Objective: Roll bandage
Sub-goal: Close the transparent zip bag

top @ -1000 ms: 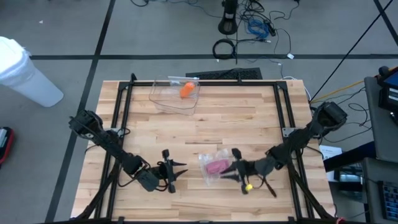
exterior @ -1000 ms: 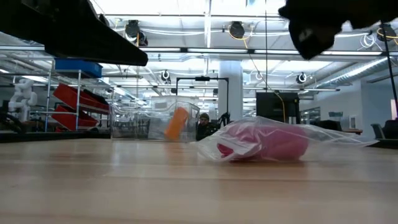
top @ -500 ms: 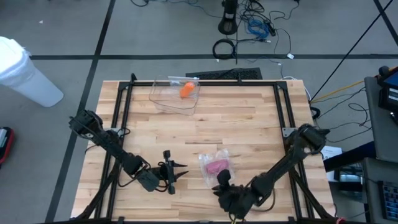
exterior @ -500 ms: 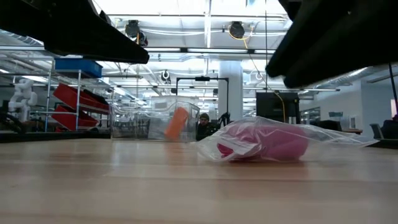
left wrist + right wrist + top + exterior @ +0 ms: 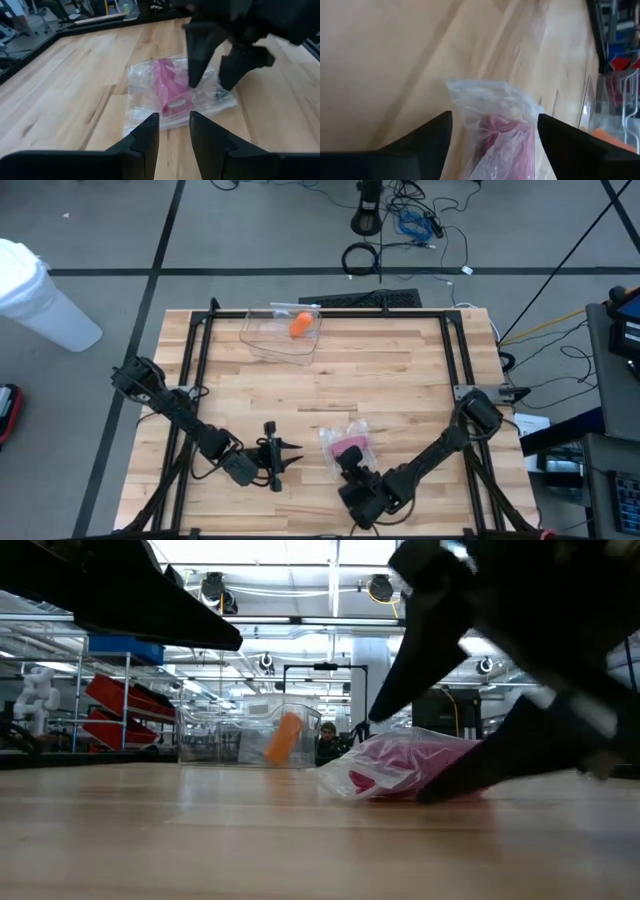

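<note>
Near the lower edge of the high frame, the right end effector point(image 5: 352, 461) sits on the worktop point(image 5: 400, 370), its fingers point(image 5: 427, 140) spread wide on either side of the bag's point(image 5: 345, 444) near end. Inside that clear bag lies the pink bandage point(image 5: 349, 449). At lower left, the left end effector point(image 5: 288, 456) waits beside the bag, fingers slightly apart, holding nothing. At upper centre stands a clear bin point(image 5: 281, 333) with an orange item point(image 5: 299, 325) inside.

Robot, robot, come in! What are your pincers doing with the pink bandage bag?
Right pincer open, straddling bag. Left pincer waiting beside it, holding nothing. Nothing in the way.
</note>
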Robot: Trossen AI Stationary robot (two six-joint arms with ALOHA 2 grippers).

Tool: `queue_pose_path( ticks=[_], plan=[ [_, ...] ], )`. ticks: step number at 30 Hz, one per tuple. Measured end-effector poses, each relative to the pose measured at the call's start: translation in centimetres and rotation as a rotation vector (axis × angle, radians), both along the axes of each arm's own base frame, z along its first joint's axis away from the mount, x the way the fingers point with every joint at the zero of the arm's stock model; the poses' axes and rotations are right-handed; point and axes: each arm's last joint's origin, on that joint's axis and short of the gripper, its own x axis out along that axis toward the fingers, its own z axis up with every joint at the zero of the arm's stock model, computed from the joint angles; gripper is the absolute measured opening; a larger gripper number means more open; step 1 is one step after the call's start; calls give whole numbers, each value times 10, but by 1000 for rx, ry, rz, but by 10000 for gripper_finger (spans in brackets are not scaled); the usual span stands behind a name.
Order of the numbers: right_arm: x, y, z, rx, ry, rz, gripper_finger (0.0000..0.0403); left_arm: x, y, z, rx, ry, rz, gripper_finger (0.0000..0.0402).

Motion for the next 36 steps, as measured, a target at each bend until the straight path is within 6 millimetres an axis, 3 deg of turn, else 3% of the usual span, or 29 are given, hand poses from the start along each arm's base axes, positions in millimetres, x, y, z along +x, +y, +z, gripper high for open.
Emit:
queue_pose_path(
  ticks=[6,9,14,19,25,33,36],
  plan=[
    [8,-9,-11,-15,10,-39,247,0,0,-1,4,5,-2,115],
    [8,-11,-10,-4,-15,-73,187,-1,0,-1,7,8,-1,115],
    [7,-11,-5,28,-38,-97,38,-1,0,-1,7,10,-1,115],
    [5,-10,2,48,-127,-164,4,-1,0,-1,11,14,-2,115],
    [-7,0,61,193,-334,-190,0,0,1,-1,36,16,-2,115],
    [-53,15,148,376,-486,-68,0,-2,-8,6,65,-47,-61,115],
    [-67,20,162,407,-527,47,0,0,-13,19,91,-147,-101,115]
  ],
)
